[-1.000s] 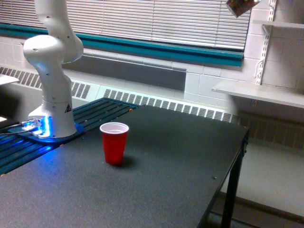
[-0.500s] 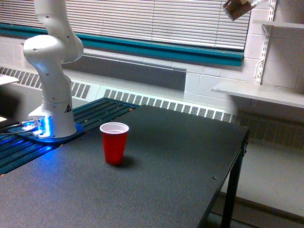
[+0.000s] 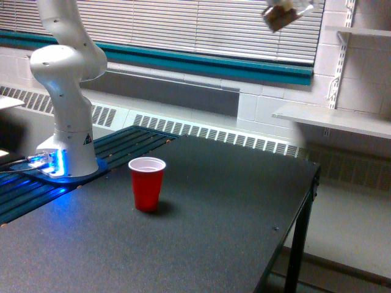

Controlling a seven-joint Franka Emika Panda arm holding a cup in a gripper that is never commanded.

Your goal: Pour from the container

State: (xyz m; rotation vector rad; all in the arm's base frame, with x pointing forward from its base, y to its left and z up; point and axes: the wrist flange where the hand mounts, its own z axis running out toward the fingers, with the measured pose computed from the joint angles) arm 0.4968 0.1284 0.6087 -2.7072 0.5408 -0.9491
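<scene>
The container (image 3: 281, 16), a small clear cup with brown nuts showing through its wall, hangs tilted high at the top edge of the exterior view, in front of the window blinds. My gripper (image 3: 300, 7) is shut on it from the upper left; only a pale sliver of a finger shows, the rest is cut off by the frame. A red cup (image 3: 146, 183) with a white inside stands upright on the dark table (image 3: 220, 232), far below the container and toward the exterior view's left.
The arm's white base (image 3: 66, 116) stands on the table's left, with blue light at its foot. A white shelf (image 3: 333, 119) juts from the wall on the right. The table's right edge (image 3: 311, 183) drops to the floor.
The container has moved toward the exterior view's left along the top edge and dipped slightly. The red cup has not moved.
</scene>
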